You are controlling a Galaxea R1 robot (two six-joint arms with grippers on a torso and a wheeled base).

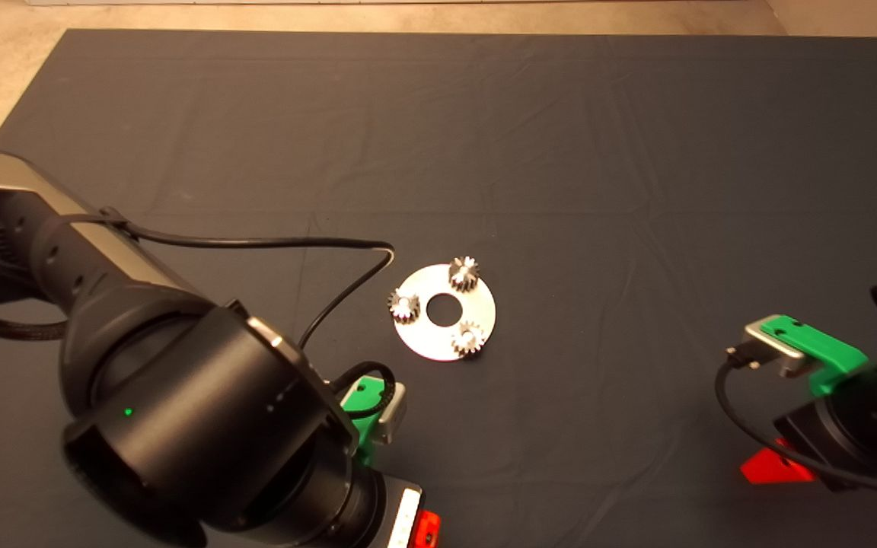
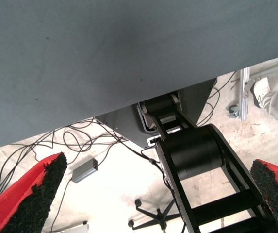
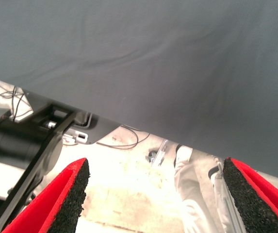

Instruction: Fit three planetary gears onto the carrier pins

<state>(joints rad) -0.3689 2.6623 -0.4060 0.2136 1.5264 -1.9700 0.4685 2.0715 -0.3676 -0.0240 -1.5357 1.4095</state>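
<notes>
A flat round silver plate (image 1: 427, 335) with a large central hole lies near the middle of the dark mat. Three small silver toothed gears sit on its pins: one at the far side (image 1: 464, 273), one at the left (image 1: 403, 305), one at the near right (image 1: 469, 338). The pins themselves show only as bright spots in the gear bores. My left gripper (image 2: 148, 194) is near the mat's front edge, open and empty. My right gripper (image 3: 155, 196) is at the lower right, open and empty. Neither wrist view shows the plate.
The left arm's black body (image 1: 180, 396) and its cable (image 1: 347, 285) fill the lower left, close to the plate. Both wrist views look past the mat's edge at the floor with cables (image 2: 75, 141) and a person's legs (image 3: 192, 194).
</notes>
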